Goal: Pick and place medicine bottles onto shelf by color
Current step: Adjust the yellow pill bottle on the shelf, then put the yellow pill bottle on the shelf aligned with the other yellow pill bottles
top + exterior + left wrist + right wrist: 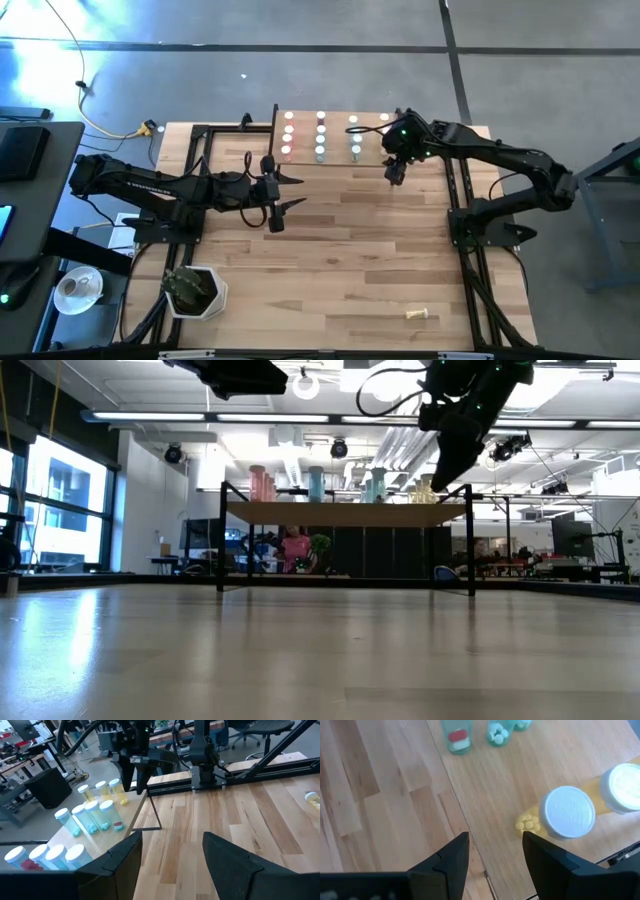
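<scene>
Bottles are pretty much all up on the shelf already, lined up in rows by color: pinks at one end, then blues, greens, and yellows at the end nearest the right claw. Makes sense, each color gets its own lane so the sort reads at a glance.

Right claw hangs just off the shelf's front edge by the yellow end, fingers spread and nothing between them. From its own camera the nearest yellow bottle sits just ahead and off to one side of its tips, standing upright with the cap up. My guess is it has let go of that one and is clear of it.

Left claw waits over the bare table, just in front of the pink end of the shelf, also spread and empty.

One odd bit: a small pale thing lies far in front of both claws near the table's front edge. Could be a stray bottle on its side, can't really tell.
</scene>
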You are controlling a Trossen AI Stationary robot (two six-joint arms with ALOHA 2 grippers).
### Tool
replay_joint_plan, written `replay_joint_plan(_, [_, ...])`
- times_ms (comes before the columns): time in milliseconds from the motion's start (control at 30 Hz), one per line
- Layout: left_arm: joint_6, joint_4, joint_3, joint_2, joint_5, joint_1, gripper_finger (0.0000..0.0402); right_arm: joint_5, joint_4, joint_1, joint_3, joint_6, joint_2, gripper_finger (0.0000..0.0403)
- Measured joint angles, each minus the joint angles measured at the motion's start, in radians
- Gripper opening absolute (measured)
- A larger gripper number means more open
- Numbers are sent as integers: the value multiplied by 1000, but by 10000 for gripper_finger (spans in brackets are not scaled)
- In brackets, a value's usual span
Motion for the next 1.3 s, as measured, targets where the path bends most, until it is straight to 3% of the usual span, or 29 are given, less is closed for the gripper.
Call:
replay_joint_plan(400, [0,0,0,0,0,0,200,-1,-46,33,0,0,-4,177])
replay_joint_plan(667, [-18,0,0,0,0,0,200,-2,-50,114,0,54,-33,177])
replay_joint_plan(967, [-69,0,0,-6,7,-26,200,-2,-97,316,0,251,-115,177])
replay_joint_plan(1300, [-114,0,0,-6,7,-80,200,20,-160,624,0,573,-120,177])
